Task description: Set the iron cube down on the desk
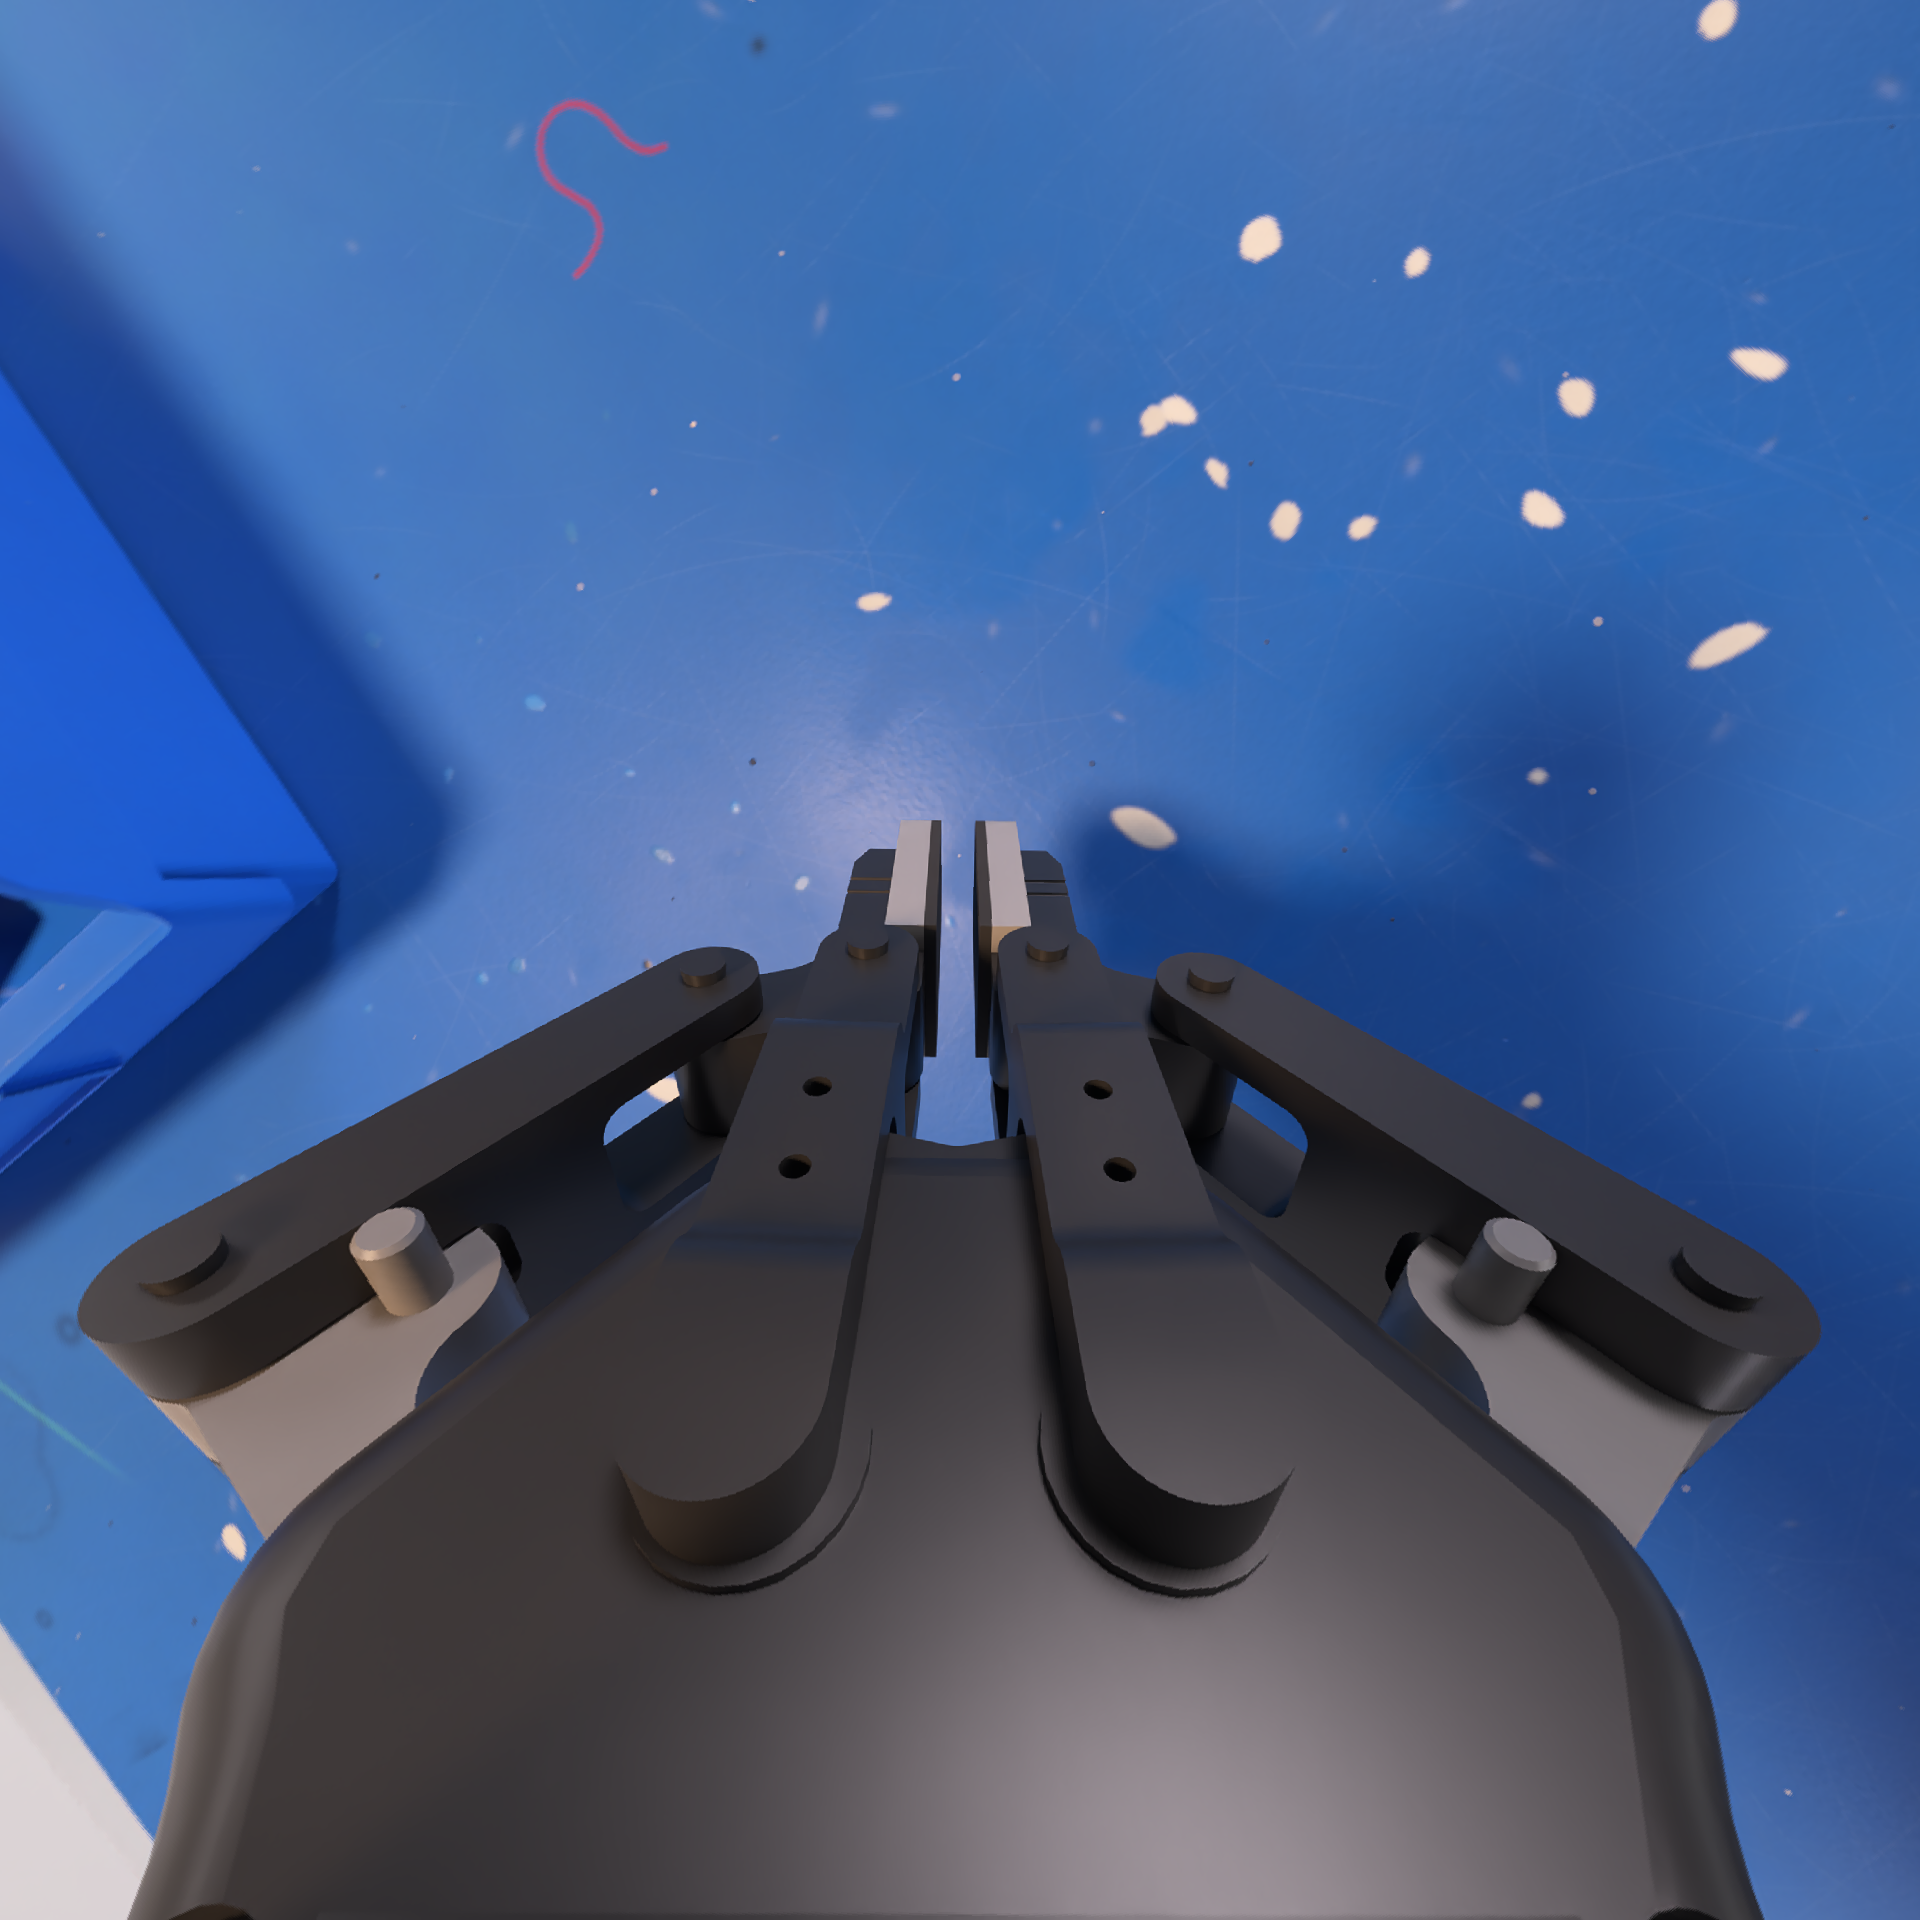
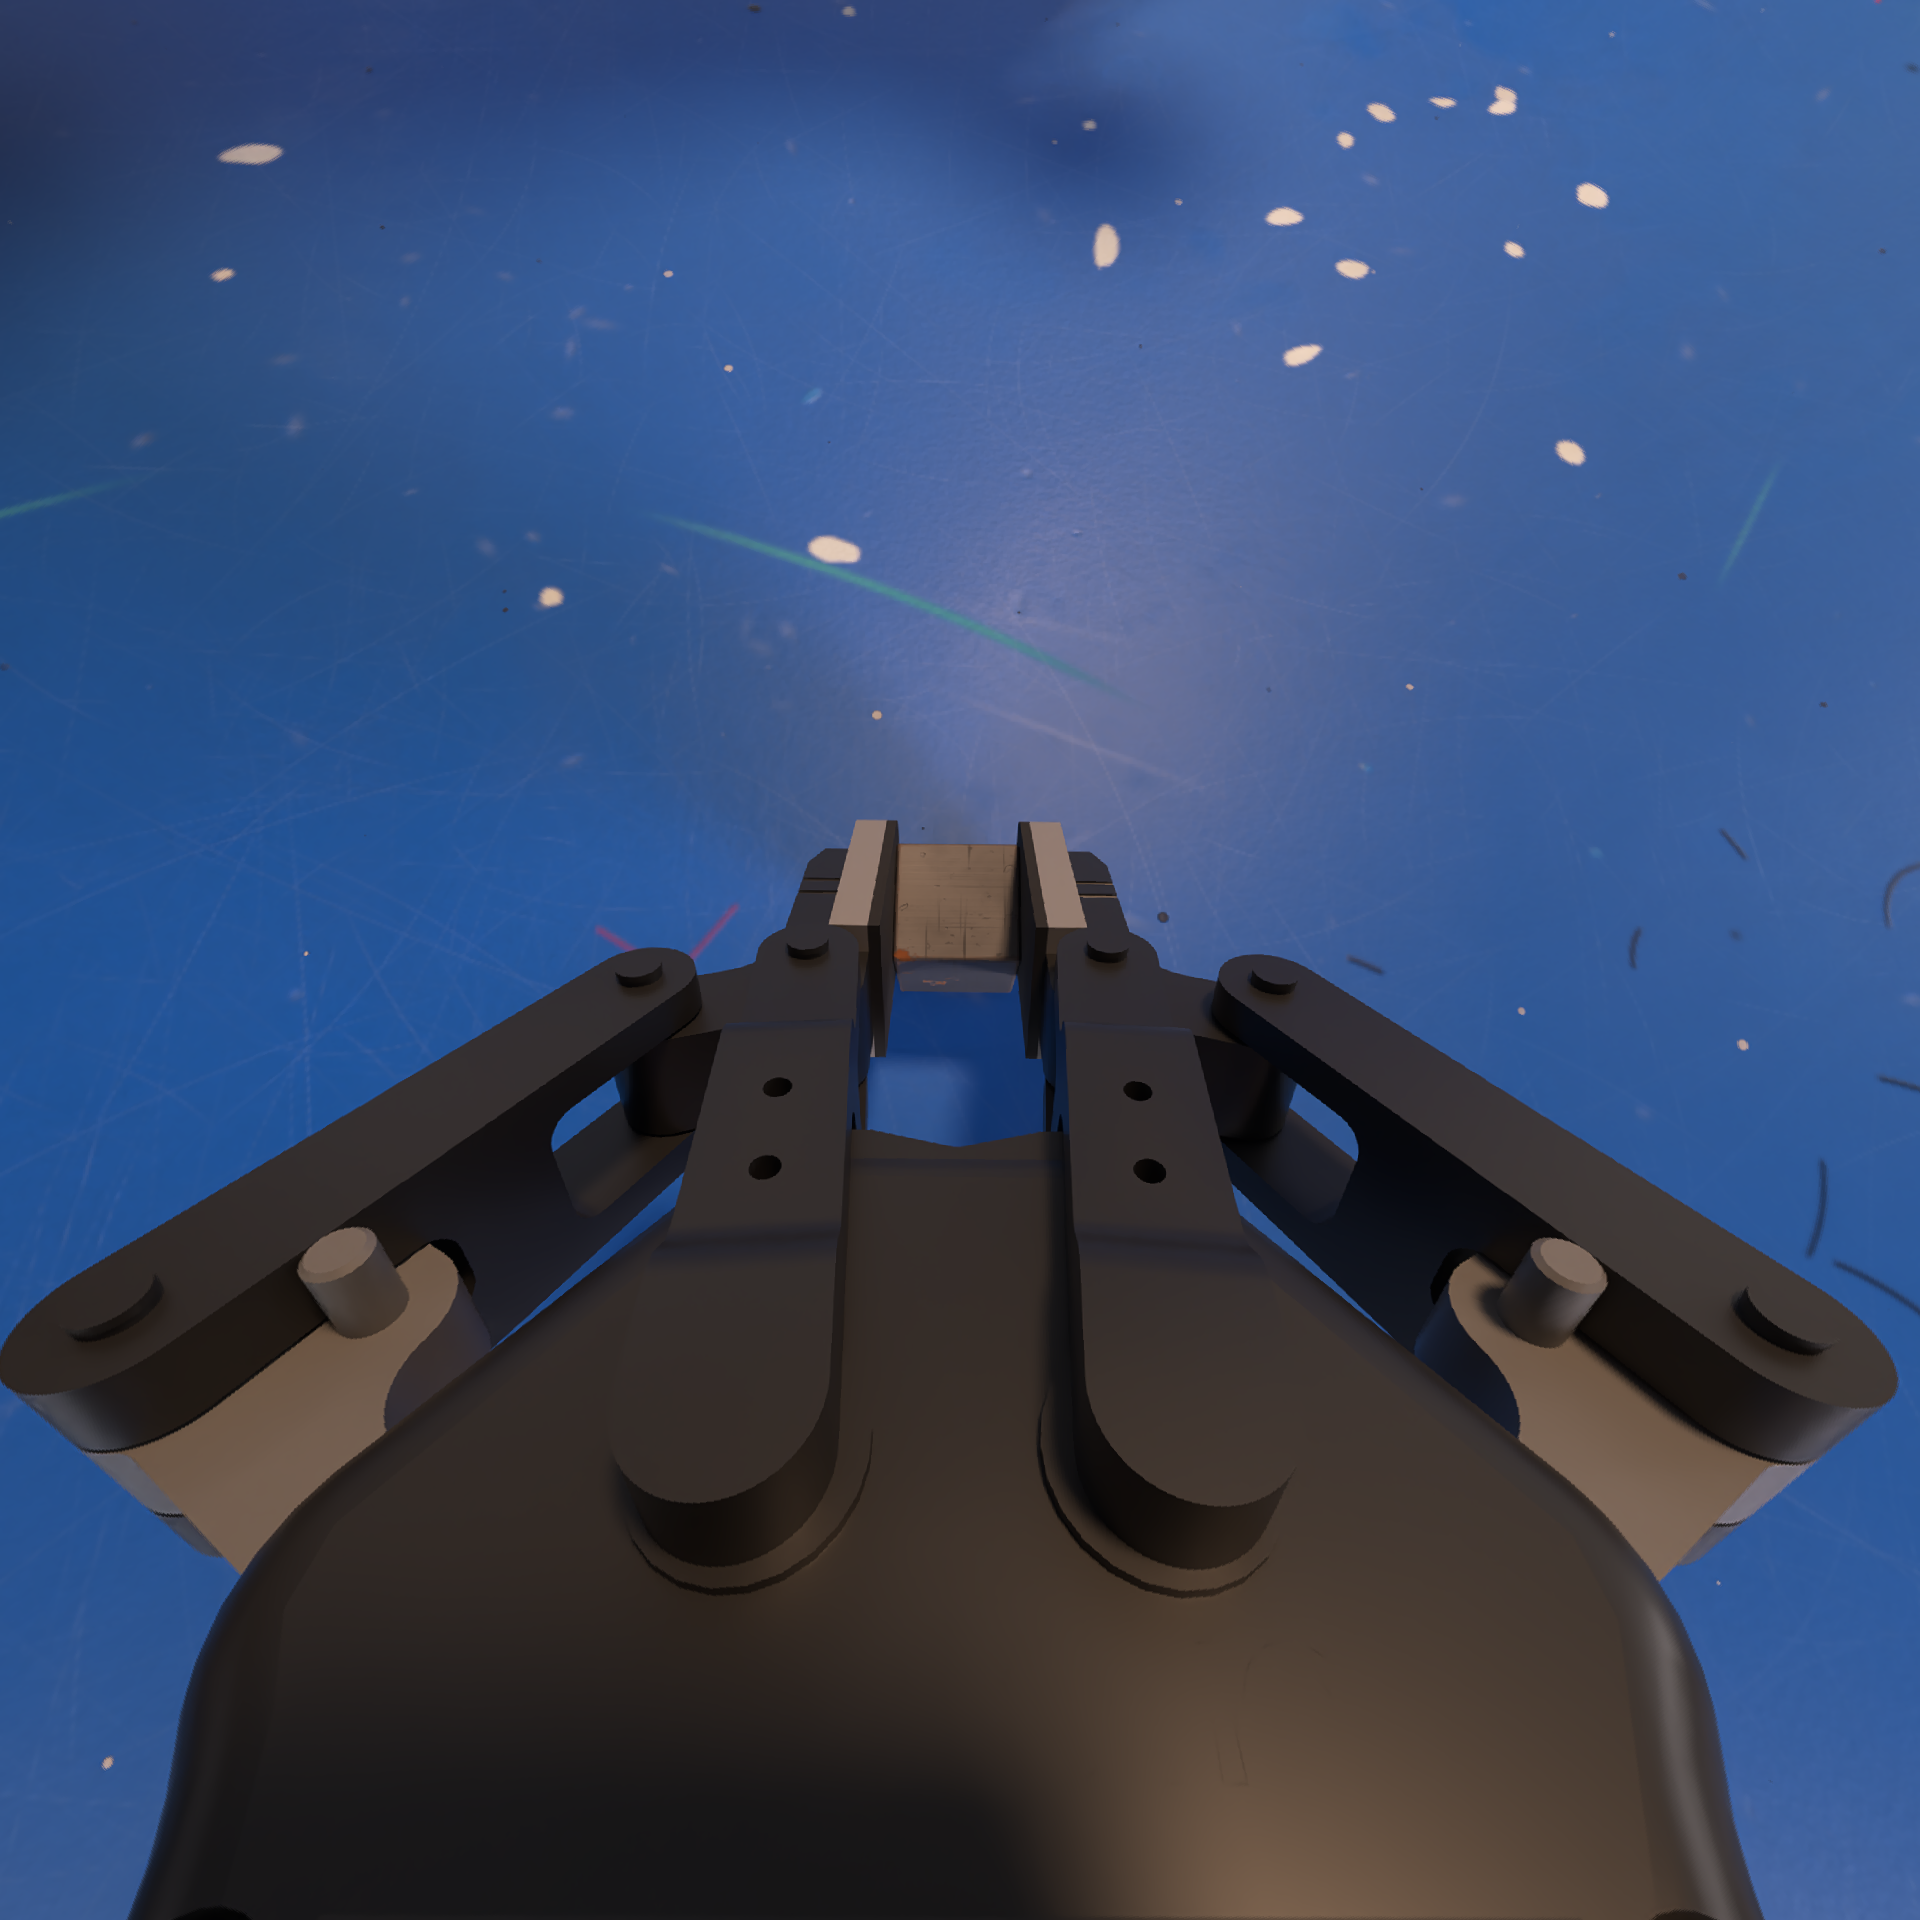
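Note:
In the right wrist view, my right gripper (image 2: 957, 894) is shut on a small iron cube (image 2: 955, 902) with a pale scratched top face. The cube sits between the two pads near the fingertips, above the blue speckled desk (image 2: 1039, 468). I cannot tell whether the cube touches the desk. In the left wrist view, my left gripper (image 1: 957, 883) is shut with only a thin slit between its pads and holds nothing. It hovers over the same blue desk (image 1: 1039, 416).
A bright blue box-like structure (image 1: 125, 831) with an inner ledge stands at the left of the left wrist view. A pale strip (image 1: 52, 1787) shows at the lower left, beyond the desk edge. White flecks and thin coloured scribbles mark the desk.

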`<control>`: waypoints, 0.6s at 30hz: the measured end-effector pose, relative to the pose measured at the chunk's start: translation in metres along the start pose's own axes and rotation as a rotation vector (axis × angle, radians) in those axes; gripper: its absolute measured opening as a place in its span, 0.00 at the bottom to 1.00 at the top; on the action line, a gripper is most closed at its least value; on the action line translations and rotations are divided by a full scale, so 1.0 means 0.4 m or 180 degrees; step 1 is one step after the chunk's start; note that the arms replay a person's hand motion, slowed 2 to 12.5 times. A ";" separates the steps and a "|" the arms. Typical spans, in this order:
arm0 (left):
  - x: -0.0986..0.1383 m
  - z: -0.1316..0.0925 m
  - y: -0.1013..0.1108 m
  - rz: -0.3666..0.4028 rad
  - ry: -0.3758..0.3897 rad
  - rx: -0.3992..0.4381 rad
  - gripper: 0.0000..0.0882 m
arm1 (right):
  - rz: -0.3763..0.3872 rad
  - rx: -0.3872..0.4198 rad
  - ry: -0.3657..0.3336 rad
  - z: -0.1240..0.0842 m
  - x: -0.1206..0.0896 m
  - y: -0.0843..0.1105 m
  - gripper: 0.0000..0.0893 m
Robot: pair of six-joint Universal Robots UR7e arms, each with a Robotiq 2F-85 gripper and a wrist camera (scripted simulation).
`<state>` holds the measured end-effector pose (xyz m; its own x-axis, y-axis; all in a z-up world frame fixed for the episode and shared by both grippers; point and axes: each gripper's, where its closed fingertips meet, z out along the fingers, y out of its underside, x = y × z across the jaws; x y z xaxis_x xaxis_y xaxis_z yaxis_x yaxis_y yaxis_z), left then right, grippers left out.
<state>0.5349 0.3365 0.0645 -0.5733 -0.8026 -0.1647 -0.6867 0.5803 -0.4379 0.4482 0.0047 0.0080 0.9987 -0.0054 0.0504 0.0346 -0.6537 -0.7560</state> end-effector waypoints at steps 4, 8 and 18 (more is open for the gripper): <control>0.008 0.020 -0.004 0.0073 0.0145 -0.0026 0.06 | 0.0008 0.0000 -0.0005 0.000 0.000 0.000 0.22; 0.009 0.038 -0.001 0.0169 0.0221 -0.0114 0.06 | 0.0020 -0.0001 -0.0008 0.000 0.001 0.000 0.22; 0.004 0.083 -0.008 0.0501 0.0292 -0.0235 0.06 | 0.0023 -0.0002 0.0003 0.000 0.002 0.000 0.22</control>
<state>0.5509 0.3289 0.0364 -0.7122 -0.6872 -0.1433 -0.6143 0.7090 -0.3464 0.4489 0.0046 0.0079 0.9989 -0.0109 0.0454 0.0272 -0.6540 -0.7560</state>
